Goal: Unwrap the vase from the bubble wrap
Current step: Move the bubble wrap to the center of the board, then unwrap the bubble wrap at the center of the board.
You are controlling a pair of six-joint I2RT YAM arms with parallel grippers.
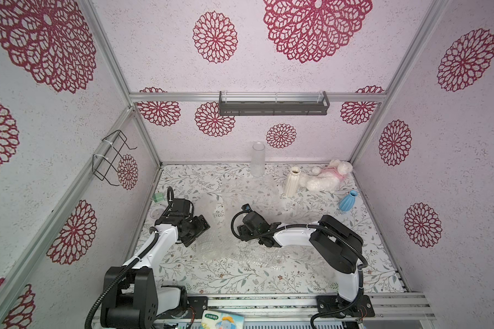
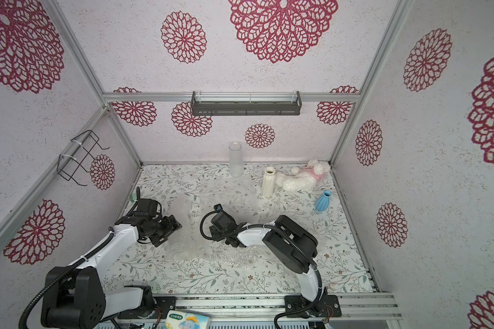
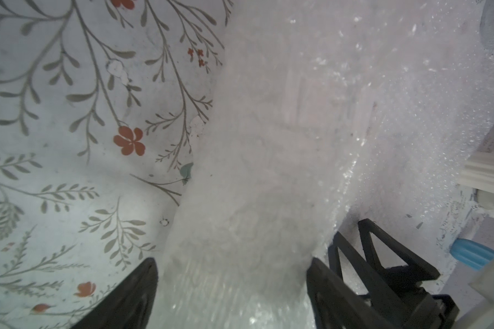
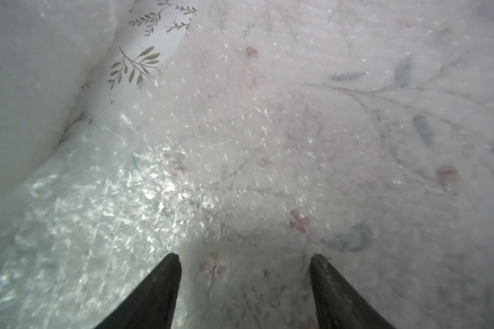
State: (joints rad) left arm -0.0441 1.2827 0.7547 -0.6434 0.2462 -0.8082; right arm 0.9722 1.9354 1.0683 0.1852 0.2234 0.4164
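Straddling the rolled sheet of clear, bubble-studded plastic bubble wrap (image 3: pixel 254 171) at the middle of the floral tabletop (image 1: pixel 183 273), the left gripper (image 3: pixel 231 262) stands wide, a jaw on each side; whether it clamps cannot be told. Roll's long axis passes between those jaws. The right gripper (image 4: pixel 244 256), wide open and empty, hovers over the wrap's flat spread alongside.

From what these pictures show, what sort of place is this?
Probably a robot test booth dressed as a home: aluminium frame with flowered wall panels, left arm and right arm on a rail, blue vase and plush toy on a floral table.
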